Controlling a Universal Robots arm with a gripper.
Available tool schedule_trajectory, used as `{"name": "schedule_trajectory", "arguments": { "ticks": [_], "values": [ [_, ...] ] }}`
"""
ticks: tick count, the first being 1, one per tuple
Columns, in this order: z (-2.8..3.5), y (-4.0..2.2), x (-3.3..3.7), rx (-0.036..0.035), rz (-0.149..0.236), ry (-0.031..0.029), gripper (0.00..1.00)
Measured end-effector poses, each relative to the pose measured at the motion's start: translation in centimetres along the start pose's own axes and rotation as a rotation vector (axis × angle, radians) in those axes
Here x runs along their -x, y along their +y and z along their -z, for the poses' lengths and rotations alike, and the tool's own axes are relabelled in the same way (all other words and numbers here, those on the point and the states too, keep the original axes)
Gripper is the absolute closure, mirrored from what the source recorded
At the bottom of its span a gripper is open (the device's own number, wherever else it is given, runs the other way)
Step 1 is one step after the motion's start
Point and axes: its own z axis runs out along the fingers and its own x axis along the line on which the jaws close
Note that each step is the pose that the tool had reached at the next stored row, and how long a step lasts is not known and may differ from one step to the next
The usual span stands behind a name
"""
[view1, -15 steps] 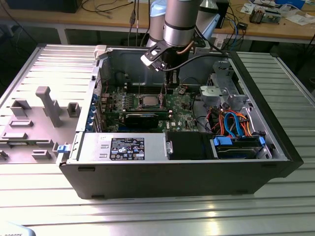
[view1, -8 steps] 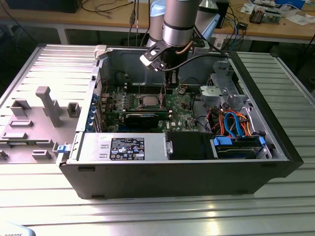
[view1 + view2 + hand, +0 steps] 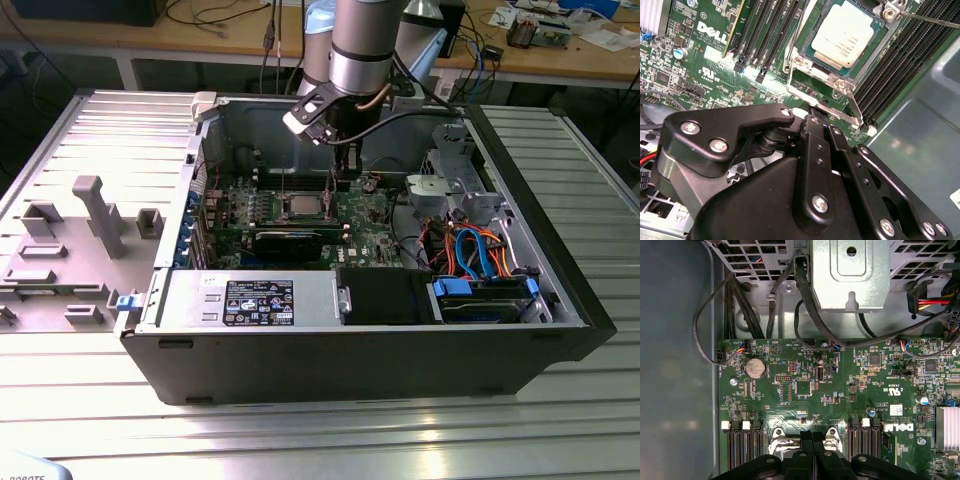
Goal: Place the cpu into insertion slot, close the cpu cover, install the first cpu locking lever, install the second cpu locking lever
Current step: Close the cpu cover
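Your gripper (image 3: 343, 185) is down inside the open case, just above the middle of the exterior view. Its tips sit over the green board, close to the cpu (image 3: 303, 207). From the jaws, the chip lies a little toward the exterior view's left and slightly lower in the frame. In both wrist views the two black fingers of the gripper (image 3: 812, 436) look pressed together with only a hairline between them. Their tips meet the near edge of the cpu cover (image 3: 837, 111), but you cannot tell whether that thin rim is pinched or only touched. The cpu (image 3: 847, 32) lies flat in the insertion slot (image 3: 870, 57) with its dull metal top facing up and fully bare, so the first step looks done. Being square, it has no long axis, and its sides run parallel to the slot's border and to the memory slots (image 3: 920, 55) beside it. The cover appears tipped up off the chip, with its window not yet over the metal top. Its free rail runs crosswise to the fingers, between them and the chip. A thin lever rod (image 3: 930, 19) lies just past the slot's far corner.
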Motion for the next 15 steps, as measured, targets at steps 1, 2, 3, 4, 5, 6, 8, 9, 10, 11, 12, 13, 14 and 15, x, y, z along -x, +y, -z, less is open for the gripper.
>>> {"name": "schedule_trajectory", "arguments": {
  "ticks": [1,2,3,4,5,6,8,9,10,11,12,13,14,15],
  "values": [
    [0.0,-0.01,0.0,0.0,0.0,0.0,0.89],
    [-0.01,-0.01,0.0,-0.0001,0.0,0.0001,0.89],
    [-0.01,-0.03,0.0,0.0,0.0,0.0,0.89],
    [-0.02,-0.05,0.0,0.0001,0.0,0.0003,0.89],
    [-0.02,-0.06,0.01,0.0,0.0,0.0002,0.89],
    [-0.02,-0.1,0.01,0.0,0.0,0.0001,0.89],
    [-0.02,-0.13,0.01,0.0,0.0,0.0002,0.89],
    [-0.02,-0.14,0.01,-0.0001,0.0,0.0001,0.89],
    [-0.02,-0.15,0.01,0.0,0.0,0.0001,0.89],
    [-0.02,-0.15,0.01,0.0,0.0,0.0001,0.89],
    [-0.02,-0.15,0.01,0.0,0.0,0.0001,0.89],
    [-0.02,-0.19,0.01,-0.0001,0.0,0.0001,0.89],
    [-0.02,-0.2,0.01,0.0,0.0,0.0002,0.89],
    [-0.03,-0.23,0.01,0.0,0.0,0.0002,0.89]
  ]
}}
